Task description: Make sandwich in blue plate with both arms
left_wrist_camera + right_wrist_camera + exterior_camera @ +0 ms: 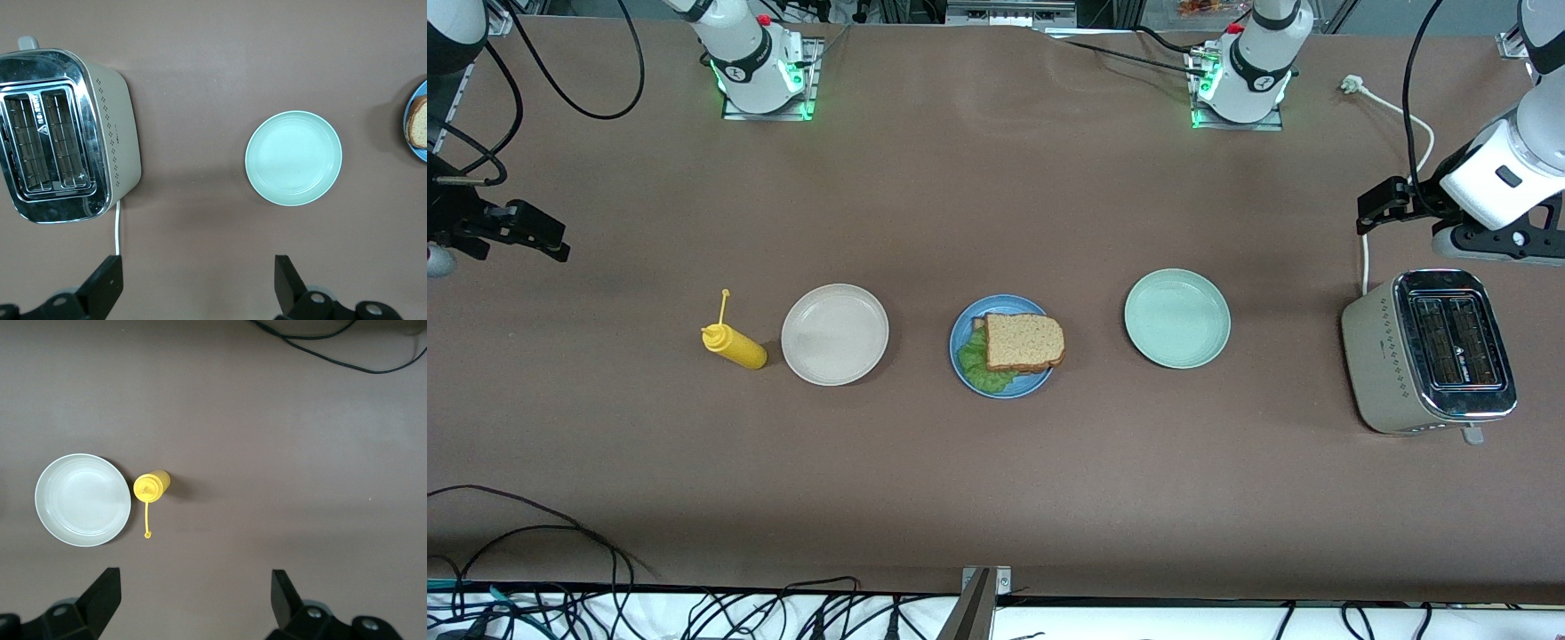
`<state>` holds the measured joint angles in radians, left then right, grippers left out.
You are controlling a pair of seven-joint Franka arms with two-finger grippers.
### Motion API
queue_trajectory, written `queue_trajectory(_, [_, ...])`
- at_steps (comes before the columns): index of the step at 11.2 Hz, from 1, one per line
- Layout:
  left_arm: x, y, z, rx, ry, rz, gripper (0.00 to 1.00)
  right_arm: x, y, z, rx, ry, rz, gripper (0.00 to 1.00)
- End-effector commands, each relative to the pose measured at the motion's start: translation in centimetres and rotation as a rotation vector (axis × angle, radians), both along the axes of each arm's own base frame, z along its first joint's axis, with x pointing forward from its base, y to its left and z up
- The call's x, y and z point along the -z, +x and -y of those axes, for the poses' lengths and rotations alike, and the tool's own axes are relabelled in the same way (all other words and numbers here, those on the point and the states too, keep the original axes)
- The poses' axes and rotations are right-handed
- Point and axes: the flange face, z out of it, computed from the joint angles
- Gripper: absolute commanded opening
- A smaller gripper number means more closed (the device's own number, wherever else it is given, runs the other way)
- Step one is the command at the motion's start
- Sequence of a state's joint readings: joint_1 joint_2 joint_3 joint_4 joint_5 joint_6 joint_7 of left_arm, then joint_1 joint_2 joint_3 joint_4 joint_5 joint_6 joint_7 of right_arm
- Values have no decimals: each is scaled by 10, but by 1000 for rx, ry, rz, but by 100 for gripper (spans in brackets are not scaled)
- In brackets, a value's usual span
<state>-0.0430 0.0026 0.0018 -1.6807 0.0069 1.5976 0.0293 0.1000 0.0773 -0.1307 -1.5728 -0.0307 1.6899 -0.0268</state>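
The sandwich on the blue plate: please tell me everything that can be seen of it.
The sandwich lies flat on the blue plate, between the beige plate and the pale green plate. Its top is a square slice of brown wholemeal bread with a darker crust. A ruffled green lettuce leaf sticks out from under it, toward the right arm's end of the table. The corner of a lower slice shows at the top slice's edge. The sandwich looks assembled; no gripper touches it.

Table [996, 480]: matte brown. Blue plate [963, 331]: medium blue. Bread slice [1024, 341]: speckled brown, darker crust. Lettuce [980, 364]: green, ruffled. Beige plate [835, 334]: pale beige. Green plate [1177, 318]: pale mint. Squeeze bottle [735, 346]: yellow. Toaster [1427, 350]: cream sides with dotted diamond pattern, chrome top, dark slots. Arm bases lit green.
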Motion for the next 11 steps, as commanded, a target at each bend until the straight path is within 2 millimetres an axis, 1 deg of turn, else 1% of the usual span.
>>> queue_trajectory(1, [-1,-4,-2,22,-25,13,100,-6,-4,-2,11,-15,-1,100])
queue_trajectory(4, [-2,-4,-3,20,-27,14,100,-5,-4,2,14,-15,-6,100])
queue_trajectory(11, [-3,-3,-1,23,-27,16,100,-6,-5,0,18,-13,-10,100])
